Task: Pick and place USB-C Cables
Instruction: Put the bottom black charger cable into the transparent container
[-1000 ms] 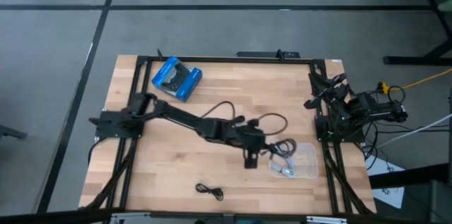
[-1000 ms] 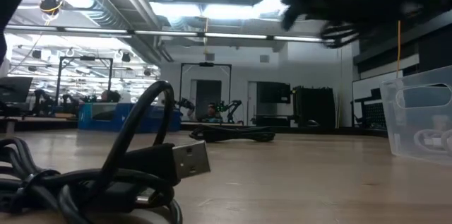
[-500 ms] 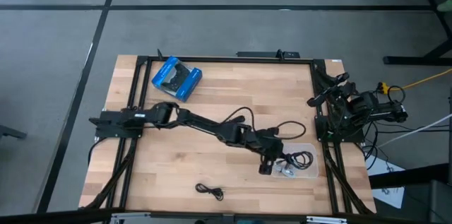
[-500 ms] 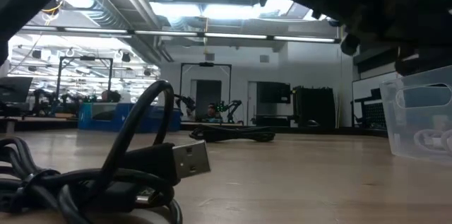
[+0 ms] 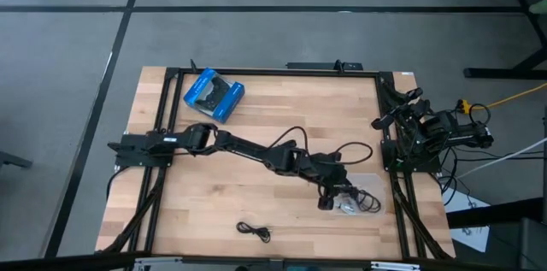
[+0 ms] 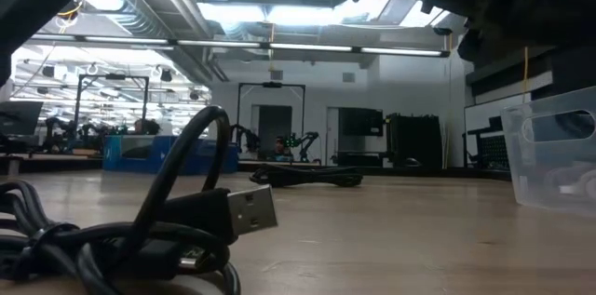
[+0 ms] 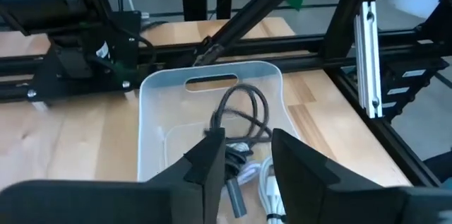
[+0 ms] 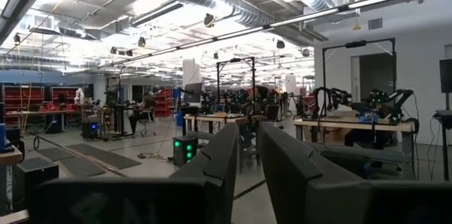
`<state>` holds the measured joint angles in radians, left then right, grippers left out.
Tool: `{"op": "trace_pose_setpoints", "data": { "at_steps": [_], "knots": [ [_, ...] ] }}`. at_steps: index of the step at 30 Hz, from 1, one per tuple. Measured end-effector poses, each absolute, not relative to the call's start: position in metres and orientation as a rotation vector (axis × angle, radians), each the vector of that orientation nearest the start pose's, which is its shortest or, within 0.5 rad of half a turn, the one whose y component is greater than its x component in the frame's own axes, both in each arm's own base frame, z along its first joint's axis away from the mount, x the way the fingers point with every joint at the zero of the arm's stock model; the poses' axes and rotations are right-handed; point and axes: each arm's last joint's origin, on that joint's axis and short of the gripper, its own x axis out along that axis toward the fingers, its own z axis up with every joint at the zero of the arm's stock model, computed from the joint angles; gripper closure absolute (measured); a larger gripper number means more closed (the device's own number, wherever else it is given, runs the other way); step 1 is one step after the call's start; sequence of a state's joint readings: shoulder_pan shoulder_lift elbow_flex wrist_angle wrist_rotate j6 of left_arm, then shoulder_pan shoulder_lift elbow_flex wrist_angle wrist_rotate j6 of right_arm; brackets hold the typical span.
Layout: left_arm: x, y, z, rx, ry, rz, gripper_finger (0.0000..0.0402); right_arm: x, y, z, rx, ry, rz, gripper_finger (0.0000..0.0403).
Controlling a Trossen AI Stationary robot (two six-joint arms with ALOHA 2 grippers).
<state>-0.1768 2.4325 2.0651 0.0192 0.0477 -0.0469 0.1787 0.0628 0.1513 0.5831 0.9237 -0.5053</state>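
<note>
My left gripper (image 5: pixel 328 200) reaches across the table and stands part open above the clear plastic tray (image 5: pixel 377 187) near the right edge. A black USB-C cable (image 7: pixel 240 114) lies coiled in the tray (image 7: pixel 151 111), partly under the fingers, beside a white cable (image 7: pixel 266 181). Another black cable (image 5: pixel 254 231) rests on the wood near the front edge and fills the low view's foreground (image 6: pixel 177 234). My right gripper (image 8: pixel 248 155) waits at the table's right edge (image 5: pixel 403 110), its fingers a little apart and holding nothing. My left gripper slants down above the tray with its fingers apart. The black cable's strands run close under one finger (image 7: pixel 210 164). That finger hides the spot, so I cannot tell whether it touches the cable.
A blue-and-black package (image 5: pixel 214 94) lies at the far left of the table. Black frame rails (image 7: pixel 367 47) run close behind the tray. The tray's wall (image 6: pixel 551 151) shows at the right of the low view. Bare wood lies between the package and the tray.
My left gripper has moved toward the table's right edge and slightly toward the near edge, from beside the tray to over it. The black cable went along with it and now lies coiled in the tray.
</note>
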Motion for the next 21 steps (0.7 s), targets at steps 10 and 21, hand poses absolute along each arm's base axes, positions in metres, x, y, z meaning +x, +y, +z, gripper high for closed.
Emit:
{"op": "trace_pose_setpoints", "data": {
  "at_steps": [10,21],
  "knots": [
    [0.549,-0.093,0.232,-0.013,0.356,-0.220,0.0288,0.065,-0.012,0.254,-0.111,-0.383,-0.835,0.0334],
    [0.509,-0.075,0.257,0.074,0.797,-0.053,0.0288,0.066,-0.011,0.254,-0.109,-0.389,-0.814,0.0334]
  ]
}}
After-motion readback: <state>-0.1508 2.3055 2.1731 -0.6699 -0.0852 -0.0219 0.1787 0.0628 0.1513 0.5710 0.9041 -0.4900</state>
